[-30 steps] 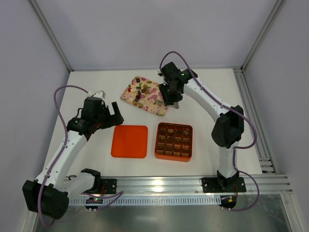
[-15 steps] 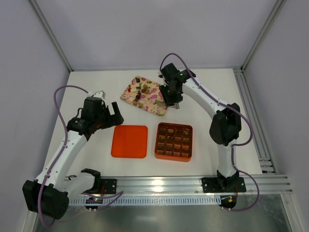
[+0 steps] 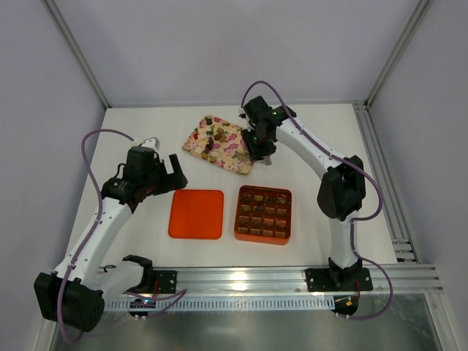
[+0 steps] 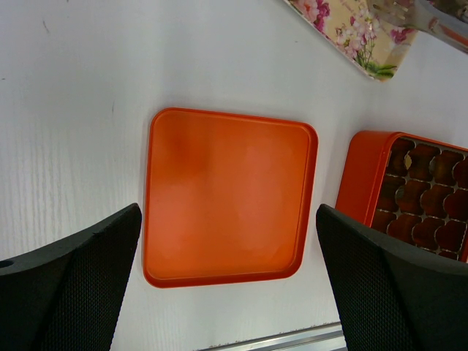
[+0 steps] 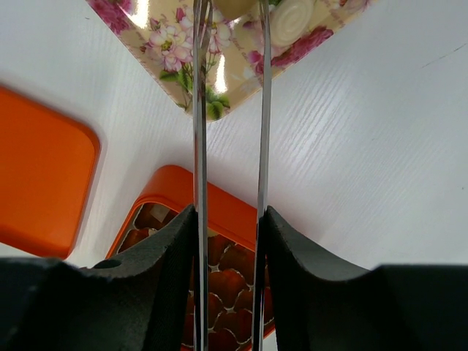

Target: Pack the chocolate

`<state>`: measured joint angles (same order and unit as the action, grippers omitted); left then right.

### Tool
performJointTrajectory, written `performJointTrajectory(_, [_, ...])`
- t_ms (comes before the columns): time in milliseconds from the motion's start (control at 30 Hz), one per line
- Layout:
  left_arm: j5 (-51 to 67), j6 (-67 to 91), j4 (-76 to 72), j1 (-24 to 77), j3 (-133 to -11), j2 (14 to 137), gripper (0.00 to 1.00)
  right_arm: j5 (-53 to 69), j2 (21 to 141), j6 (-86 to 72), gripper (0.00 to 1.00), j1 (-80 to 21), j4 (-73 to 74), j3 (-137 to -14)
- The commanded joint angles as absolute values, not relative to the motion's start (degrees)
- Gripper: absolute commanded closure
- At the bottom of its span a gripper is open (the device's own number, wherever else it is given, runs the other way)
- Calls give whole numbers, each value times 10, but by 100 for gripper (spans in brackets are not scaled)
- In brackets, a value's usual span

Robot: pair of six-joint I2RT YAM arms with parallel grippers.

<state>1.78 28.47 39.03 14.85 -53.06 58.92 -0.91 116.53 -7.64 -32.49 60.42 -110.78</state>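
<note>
**Hazard 1 — lost piece.** The right gripper (image 5: pixel 228 216) is clamped on the metal tongs (image 5: pixel 197 110), whose two blades reach over the near corner of the floral tray (image 5: pixel 164 33). The blade tips leave the wrist view at 12 o'clock, so it cannot be told whether a piece sits between them. Thin, smooth blades probably give little hold on a rounded lump. A squeeze off its centre could flick it onto the surface (image 3: pixel 146 124).

**Hazard 2 — wrong cell.** The orange box (image 3: pixel 262 239) lies at 5 o'clock of the tray, and most of its grid cells look filled. A piece released over an occupied cell would likely ride high and block the lid (image 3: pixel 196 213), which lies at 9 o'clock of the box.

The left gripper (image 4: pixel 228 212) hangs above the lid with its jaws wide apart, holding nothing.

**The chocolate** (image 3: pixel 212 137) consists of small lumps, dark brown to tan, scattered loosely on the tray. A cream-coloured lump (image 5: pixel 292 20) lies just beside one blade. More brown pieces sit one per cell in the box.
</note>
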Motion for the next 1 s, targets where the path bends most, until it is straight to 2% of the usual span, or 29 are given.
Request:
performJointTrajectory(0, [18,282,381,146,-541,589,0,15,1167,-69,58,-322,590,-1104])
performJointTrajectory(400, [18,281,381,146,-541,587,0,19,1151,-76,62,-322,591,-1095])
performJointTrajectory(967, [17,283,381,146,-541,586,0,8,1110,-87,63,-322,603,-1104])
